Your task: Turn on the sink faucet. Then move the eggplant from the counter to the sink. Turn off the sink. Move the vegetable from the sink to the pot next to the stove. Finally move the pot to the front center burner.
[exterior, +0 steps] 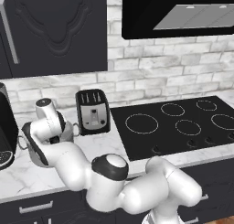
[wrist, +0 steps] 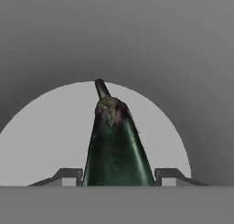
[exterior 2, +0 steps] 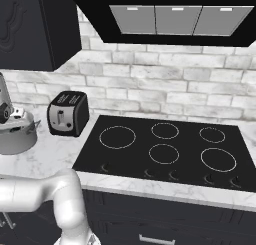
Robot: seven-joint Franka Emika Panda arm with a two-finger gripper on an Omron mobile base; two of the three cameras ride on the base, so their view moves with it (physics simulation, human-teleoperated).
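Dark purple-black, the eggplant (wrist: 116, 143) stands between my two finger tips (wrist: 68, 176) in the hand view, its stem pointing away from the hand toward the pale round floor and grey inner wall of the pot (exterior 2: 17, 136) beyond it. My claw (wrist: 117, 178) is clamped on the eggplant, one tip against each flank of the vegetable, the jaws held partly apart by its width. White-marble tabletop (exterior: 103, 143) with grey veins carries the pot at its left part, just left of the toaster (exterior: 93, 110) and well apart from the stove (exterior: 183, 127). Seen from the left base view, my forearm bends back over the tabletop's front edge and the hand hangs directly above the pot, hiding most of it; a side handle shows just beside the toaster. Seen from the right base view, the light grey pot sits near the left edge of the picture with part of my hand at its rim. Whether the eggplant touches the pot's floor I cannot tell. Black glass of the stove, marked with thin white burner rings, lies flush in the tabletop to the right of the toaster, beneath the dark range hood (exterior 2: 165, 19), with a pale brick wall (exterior 2: 150, 84) behind.
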